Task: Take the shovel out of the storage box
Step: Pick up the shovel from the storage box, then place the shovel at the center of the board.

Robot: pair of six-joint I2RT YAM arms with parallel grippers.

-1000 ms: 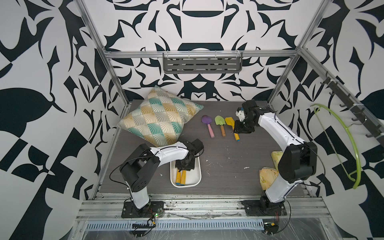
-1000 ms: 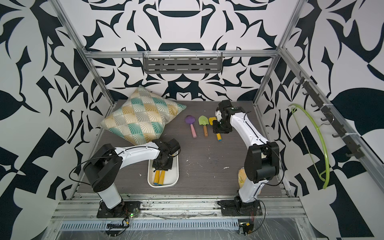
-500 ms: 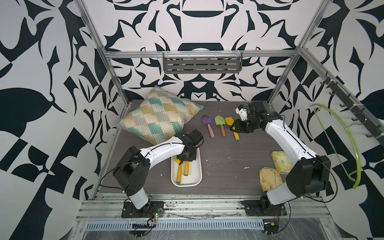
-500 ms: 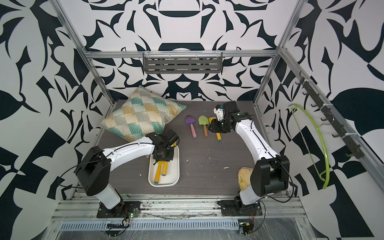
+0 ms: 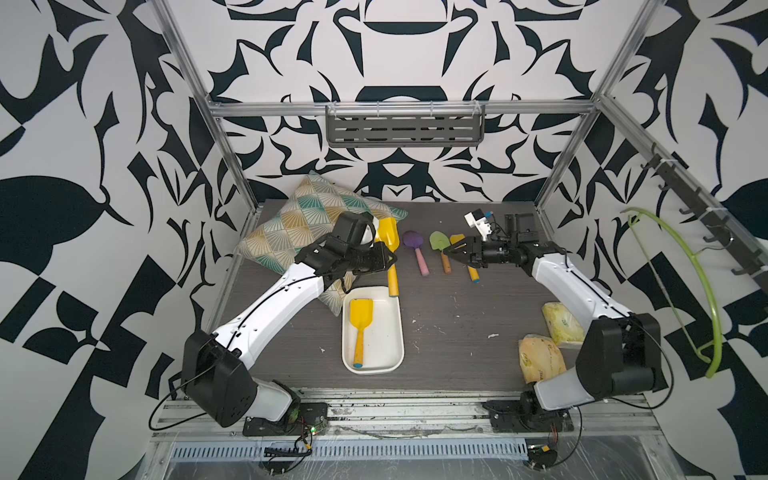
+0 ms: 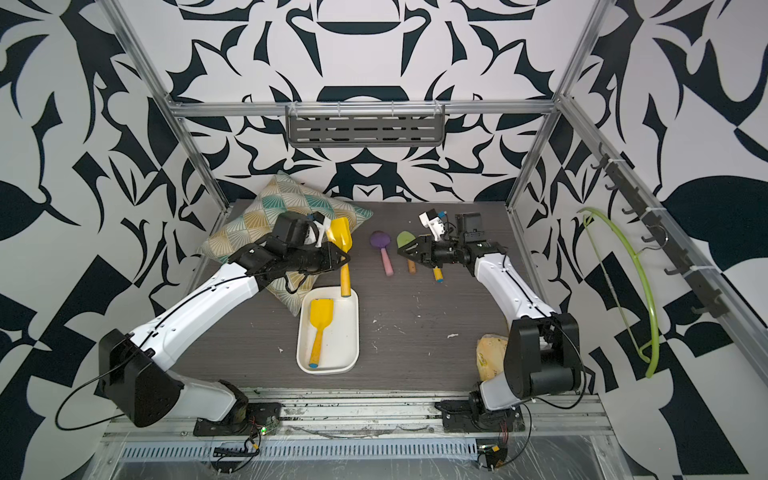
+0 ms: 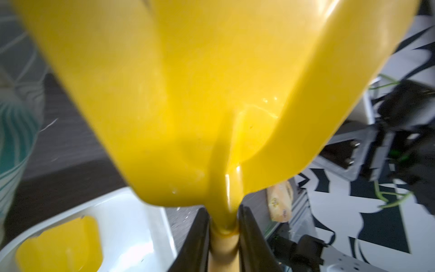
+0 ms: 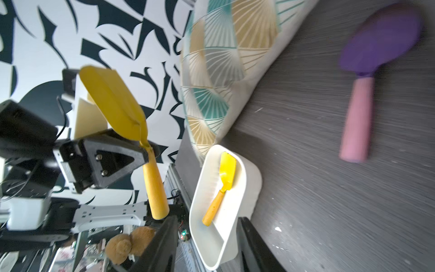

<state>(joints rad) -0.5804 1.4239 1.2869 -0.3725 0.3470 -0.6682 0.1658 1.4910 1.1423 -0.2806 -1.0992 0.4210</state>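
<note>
Dark grey wood-grain tabletop (image 5: 457, 332) inside an aluminium frame, with black-and-white leaf-pattern walls (image 5: 83, 124) on three sides. Both arm bases are bolted to a front rail (image 5: 395, 411). Nearest item is the storage box (image 5: 392, 357), a white tub set lengthways near the front centre. One yellow shovel (image 5: 359, 328) lies inside it, blade toward the far end, blue-tipped handle toward the front. Two yellow bags (image 5: 540, 357) sit by the right arm's base, and white crumbs (image 5: 492, 335) are scattered mid-table. Left gripper (image 5: 388, 259) is clamped on the neck of a second yellow shovel (image 5: 386, 232). The left wrist view shows both fingers (image 7: 200, 235) tight against the shaft just below the blade. That shovel is in the air, blade up. In both top views its handle end overlaps the box's far rim. The right wrist view shows it clear of the tub (image 8: 249, 179). A fan-print cushion (image 5: 299, 228) lies far left, under the left arm. Further back, a purple shovel (image 5: 417, 249) with a pink handle, a green shovel (image 5: 438, 245) and a third yellow shovel (image 5: 471, 272) lie in a row. Right gripper (image 5: 451, 252) hovers over the latter two, jaws apart, holding nothing. A green hanger (image 5: 681, 266) hangs from a hook rail (image 5: 706, 208) on the right wall. A grey slotted shelf (image 5: 405, 129) hangs on the back wall.
</note>
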